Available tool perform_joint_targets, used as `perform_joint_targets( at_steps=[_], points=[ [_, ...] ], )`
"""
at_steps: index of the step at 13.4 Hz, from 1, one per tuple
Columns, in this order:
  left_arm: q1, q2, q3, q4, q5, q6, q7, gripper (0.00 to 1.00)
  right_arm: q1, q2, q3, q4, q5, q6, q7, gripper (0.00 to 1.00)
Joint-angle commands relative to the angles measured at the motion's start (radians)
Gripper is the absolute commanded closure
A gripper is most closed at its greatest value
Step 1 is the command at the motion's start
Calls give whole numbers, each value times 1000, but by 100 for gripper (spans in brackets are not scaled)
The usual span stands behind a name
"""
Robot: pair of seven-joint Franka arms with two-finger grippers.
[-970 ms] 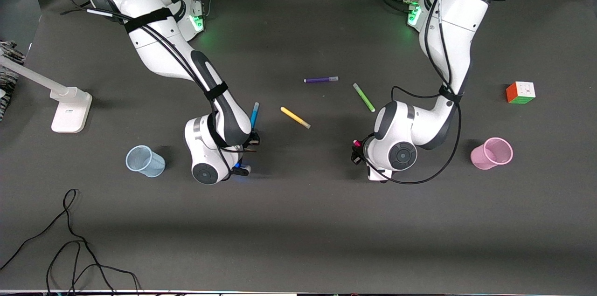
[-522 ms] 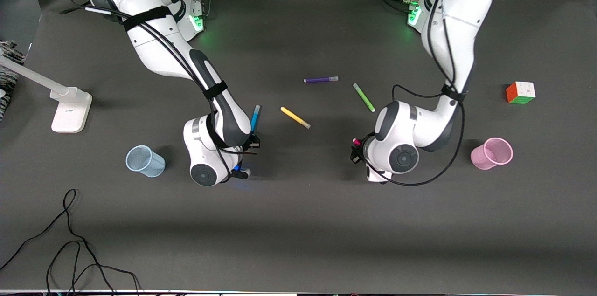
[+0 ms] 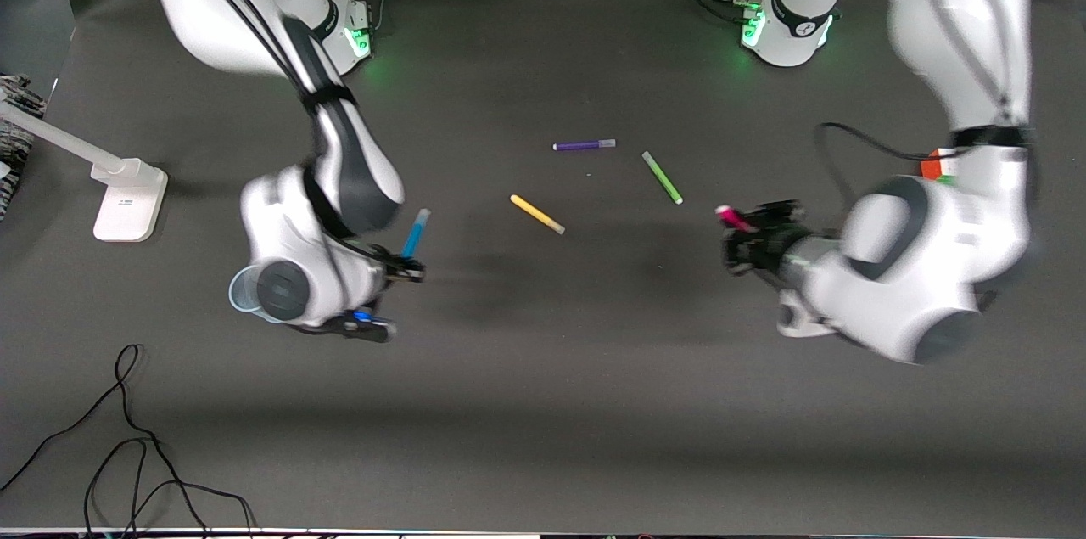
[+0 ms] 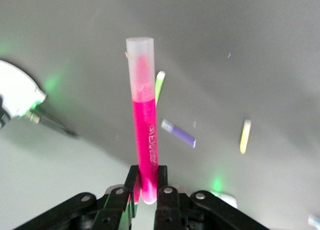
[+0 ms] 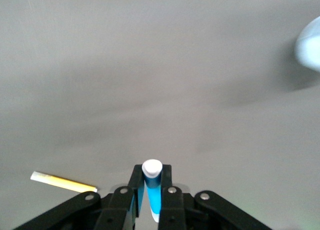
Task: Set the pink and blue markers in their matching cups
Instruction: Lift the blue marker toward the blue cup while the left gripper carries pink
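Note:
My right gripper is shut on the sky-blue marker and holds it up in the air beside the pale blue cup, which the wrist mostly hides. In the right wrist view the marker stands between the fingers, and the cup shows as a pale blur. My left gripper is shut on the pink marker and holds it above the table. The left wrist view shows the marker upright with its clear cap away from the fingers. The pink cup is hidden by the left arm.
Purple, green and yellow markers lie mid-table. A colour cube peeks out by the left arm. A white lamp base stands at the right arm's end. Black cables lie near the front camera.
Both arms have lifted with their markers. The right gripper moved toward the blue cup, now covering it. The left gripper swung toward the pink cup's end, hiding that cup.

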Motion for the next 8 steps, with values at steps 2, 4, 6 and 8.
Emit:
perform_joint_targets(
  at_steps=[2, 4, 6, 8],
  points=[
    [287, 38, -18, 29, -131, -173, 193, 100, 7, -154, -148, -64, -143, 55, 9, 100],
    [409, 50, -18, 24, -133, -193, 351, 100, 7, -238, -217, -195, -196, 255, 2, 100],
    [461, 76, -20, 24, -134, -175, 472, 100, 7, -324, -278, -367, -216, 469, -61, 100],
    [495, 125, -18, 23, -133, -109, 592, 100, 10, -368, -318, -494, -217, 619, -121, 100]
  ],
)
